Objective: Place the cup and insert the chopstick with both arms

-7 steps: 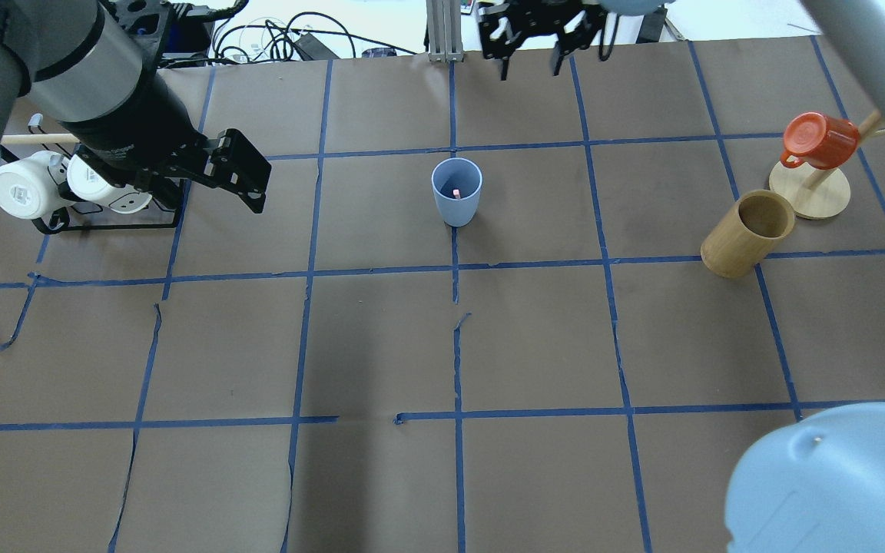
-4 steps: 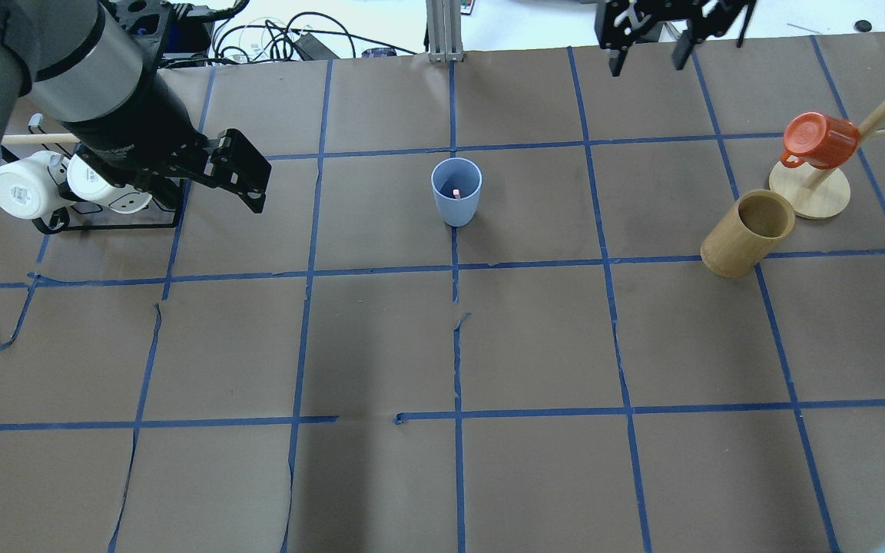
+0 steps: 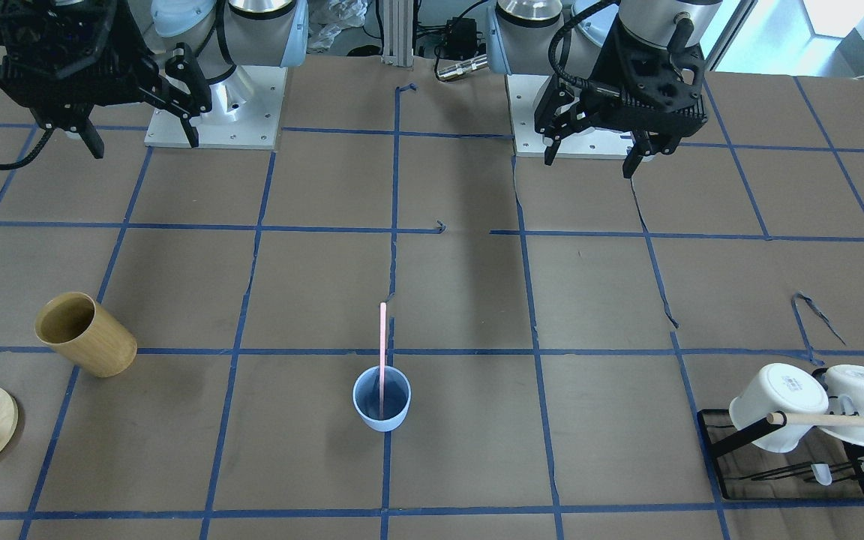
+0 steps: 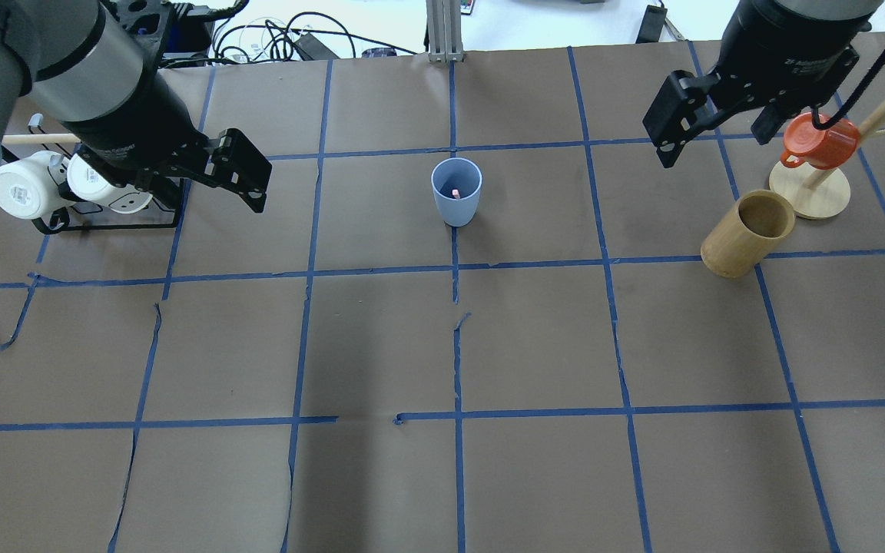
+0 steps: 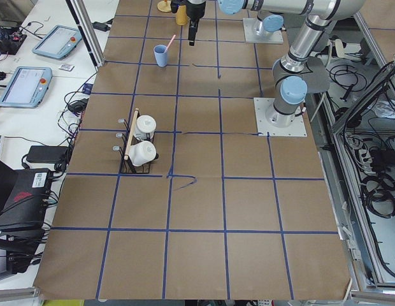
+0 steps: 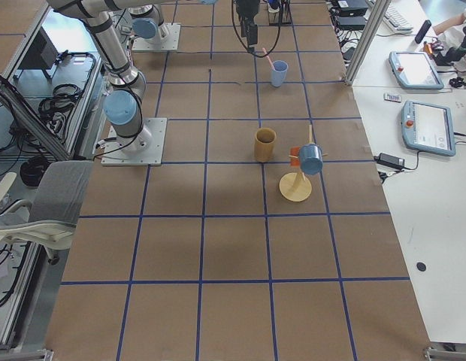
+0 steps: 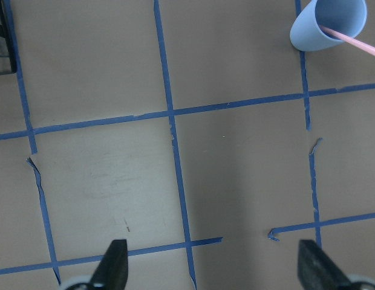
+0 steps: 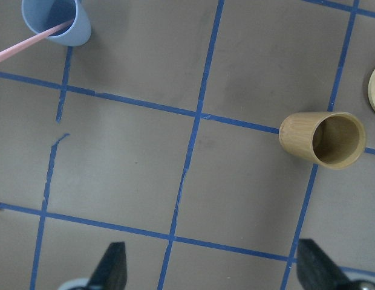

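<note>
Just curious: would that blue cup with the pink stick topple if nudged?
Probably easily: the blue cup looks light and narrows toward its base. The pink chopstick sticks out far above the rim, leaning, likely adding leverage. Tipped, it might roll in a curve.

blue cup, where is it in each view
Front-facing: cup bottom centre.
Overhead: cup upper centre.
Exterior left: cup top, left of centre.
Exterior right: cup top, right of centre.
Left wrist: cup top right corner.
Right wrist: cup top left corner.
Landmark: the pink chopstick in it, visible in every view.
</note>
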Controlling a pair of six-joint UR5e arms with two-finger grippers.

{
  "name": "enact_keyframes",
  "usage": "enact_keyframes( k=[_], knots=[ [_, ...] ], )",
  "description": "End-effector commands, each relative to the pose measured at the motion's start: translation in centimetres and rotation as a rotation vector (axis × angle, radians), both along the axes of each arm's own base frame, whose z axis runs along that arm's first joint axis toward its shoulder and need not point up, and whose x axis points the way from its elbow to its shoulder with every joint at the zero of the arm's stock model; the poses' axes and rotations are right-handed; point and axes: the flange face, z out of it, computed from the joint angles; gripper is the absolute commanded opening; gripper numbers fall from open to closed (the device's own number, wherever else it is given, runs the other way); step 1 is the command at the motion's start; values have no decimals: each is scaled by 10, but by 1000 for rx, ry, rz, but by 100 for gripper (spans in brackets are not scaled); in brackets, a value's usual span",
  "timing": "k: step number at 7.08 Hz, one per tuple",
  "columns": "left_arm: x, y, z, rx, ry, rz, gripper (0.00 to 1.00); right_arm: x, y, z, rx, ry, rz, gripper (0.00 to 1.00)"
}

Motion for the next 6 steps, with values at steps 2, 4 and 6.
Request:
enact_keyframes(
  k=[2,4,6],
  knots=[
    [0,0,0,0,0,0,100,5,-27,-19,-39,-4,-7,100],
    [0,0,0,0,0,0,100,13,-35,-27,-39,-8,-33,100],
    [0,0,0,0,0,0,100,14,-59,-16,-65,-23,-33,100]
  ],
)
